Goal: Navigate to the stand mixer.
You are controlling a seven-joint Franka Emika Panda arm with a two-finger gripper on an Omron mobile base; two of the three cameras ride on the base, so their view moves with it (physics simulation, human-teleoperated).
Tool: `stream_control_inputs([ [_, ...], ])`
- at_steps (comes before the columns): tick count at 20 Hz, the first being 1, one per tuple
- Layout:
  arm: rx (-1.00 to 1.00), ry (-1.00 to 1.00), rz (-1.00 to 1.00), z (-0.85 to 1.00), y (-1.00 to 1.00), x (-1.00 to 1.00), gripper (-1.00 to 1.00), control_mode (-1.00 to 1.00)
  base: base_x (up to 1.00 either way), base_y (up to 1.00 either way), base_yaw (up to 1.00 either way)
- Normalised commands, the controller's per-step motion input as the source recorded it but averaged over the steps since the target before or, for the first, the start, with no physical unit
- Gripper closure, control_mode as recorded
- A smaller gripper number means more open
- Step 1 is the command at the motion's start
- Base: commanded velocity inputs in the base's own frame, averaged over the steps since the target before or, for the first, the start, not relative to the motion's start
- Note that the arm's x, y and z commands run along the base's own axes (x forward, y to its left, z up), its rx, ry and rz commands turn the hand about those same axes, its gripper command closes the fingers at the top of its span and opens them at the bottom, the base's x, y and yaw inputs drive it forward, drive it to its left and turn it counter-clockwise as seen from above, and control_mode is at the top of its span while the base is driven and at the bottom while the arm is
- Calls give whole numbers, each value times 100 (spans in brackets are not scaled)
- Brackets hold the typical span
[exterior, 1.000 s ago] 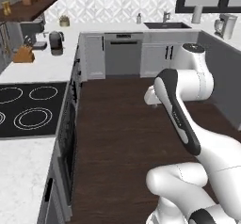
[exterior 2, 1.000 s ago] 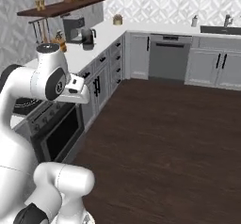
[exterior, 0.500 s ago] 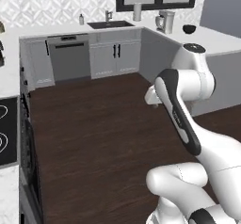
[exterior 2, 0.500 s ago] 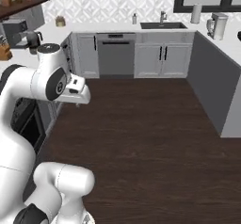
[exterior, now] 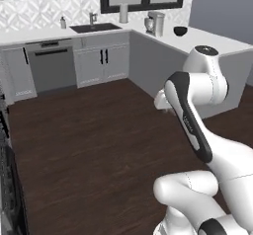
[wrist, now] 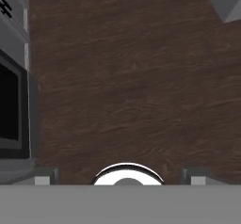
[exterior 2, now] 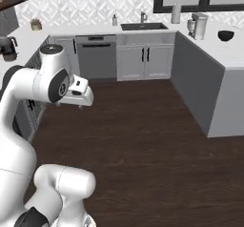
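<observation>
The stand mixer (exterior: 155, 23) is a small grey-silver appliance with a boxy head, standing on the white corner counter under the window, right of the sink; the right base view shows the stand mixer (exterior 2: 198, 25) at the upper right. It is far off across the dark wood floor. My gripper (wrist: 120, 180) points down at the floor with its fingertips (wrist: 44, 180) spread wide, open and holding nothing. My hand (exterior: 162, 100) hangs mid-room, well short of the counter.
A grey peninsula counter (exterior 2: 224, 90) juts out on the right, with a black bowl (exterior 2: 225, 35) on it. The sink (exterior: 95, 27) and dishwasher (exterior: 52, 71) line the back wall. An oven front (wrist: 12, 110) lies to the left. Wood floor (exterior 2: 143, 126) stretches ahead.
The base has turned right, so the whole scene slid left: the stove left the left base view and the corner counter with the mixer came nearer the centre. The arm's pose is unchanged.
</observation>
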Motion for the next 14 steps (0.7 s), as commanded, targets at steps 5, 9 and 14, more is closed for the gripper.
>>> stream_control_inputs([
  [5, 0, 0, 0, 0, 0, 0, -100, 100, 100, -31, -22],
  [9, 0, 0, 0, 0, 0, 0, -100, 100, 100, -46, -10],
  [14, 0, 0, 0, 0, 0, 0, -100, 100, 100, -19, -2],
])
